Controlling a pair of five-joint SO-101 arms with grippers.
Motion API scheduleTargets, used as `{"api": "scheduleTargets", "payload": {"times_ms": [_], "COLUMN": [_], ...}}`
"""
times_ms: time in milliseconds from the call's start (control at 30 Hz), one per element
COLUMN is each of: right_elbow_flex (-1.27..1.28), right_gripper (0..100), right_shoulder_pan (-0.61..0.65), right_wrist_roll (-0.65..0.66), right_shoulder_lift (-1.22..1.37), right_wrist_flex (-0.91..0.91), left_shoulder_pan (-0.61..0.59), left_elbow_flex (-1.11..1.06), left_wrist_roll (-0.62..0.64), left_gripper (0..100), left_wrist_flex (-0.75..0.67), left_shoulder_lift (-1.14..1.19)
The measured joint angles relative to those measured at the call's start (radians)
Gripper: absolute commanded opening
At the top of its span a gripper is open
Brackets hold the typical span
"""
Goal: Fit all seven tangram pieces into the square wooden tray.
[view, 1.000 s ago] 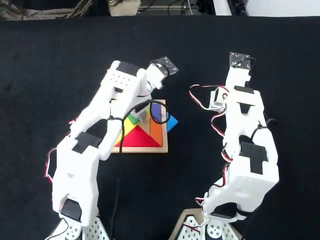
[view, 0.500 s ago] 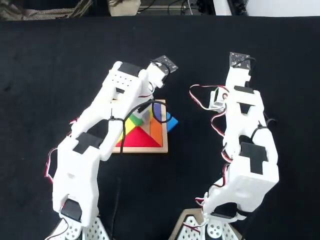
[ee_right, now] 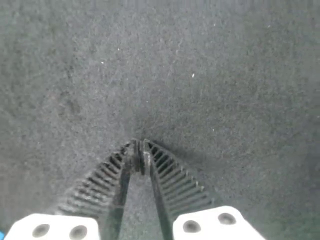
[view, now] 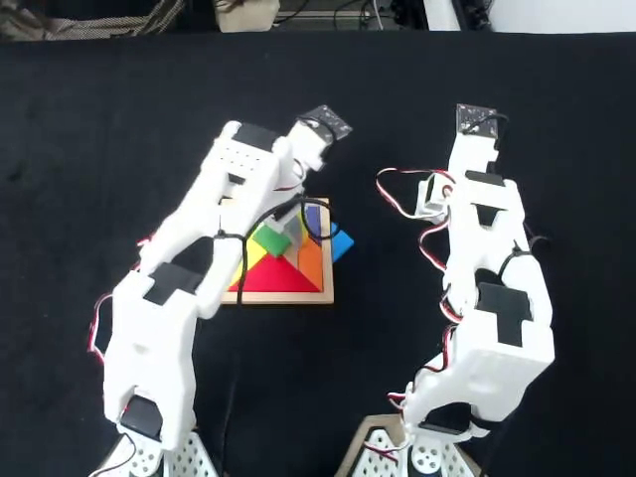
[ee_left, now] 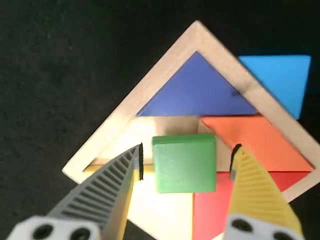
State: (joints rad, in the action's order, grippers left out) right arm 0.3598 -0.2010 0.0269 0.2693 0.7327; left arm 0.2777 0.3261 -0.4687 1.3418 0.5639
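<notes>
Tray (view: 281, 297) work, left of centre on the black cloth: red triangle (view: 283, 276) seated along the near edge, orange piece (ee_left: 255, 142) on its right side. Left gripper (ee_left: 187, 150) hangs over the middle, fingers spread either side of the green square (ee_left: 184, 162) with a gap at each side, so nothing is gripped. The square rests inside the tray; bare wood shows just beyond it. Dark blue triangle (ee_left: 197, 87) fills the far corner. Light blue piece (ee_left: 280, 80) lies outside, against the right rim. Right gripper (ee_right: 138, 150) sits far right over bare cloth, fingers pressed together, empty. Step in hand looks like seating the square; next probably the light blue piece, needing a clean pinch and turn.
</notes>
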Motion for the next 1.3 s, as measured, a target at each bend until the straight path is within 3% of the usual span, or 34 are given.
{"api": "scheduleTargets", "payload": {"times_ms": [333,667,1300], "right_elbow_flex": [0.000,0.000,0.000], "right_gripper": [1.1,1.1,1.1], "right_shoulder_pan": [0.000,0.000,0.000], "right_wrist_roll": [0.000,0.000,0.000], "right_shoulder_lift": [0.000,0.000,0.000], "right_wrist_flex": [0.000,0.000,0.000], "left_shoulder_pan": [-0.089,-0.095,-0.126], "left_elbow_flex": [0.041,-0.041,-0.046], "left_wrist_roll": [-0.029,-0.041,-0.083], "left_gripper": [29,29,29], "left_wrist_flex": [0.064,-0.060,-0.140], "left_shoulder_lift": [0.000,-0.005,-0.002]}}
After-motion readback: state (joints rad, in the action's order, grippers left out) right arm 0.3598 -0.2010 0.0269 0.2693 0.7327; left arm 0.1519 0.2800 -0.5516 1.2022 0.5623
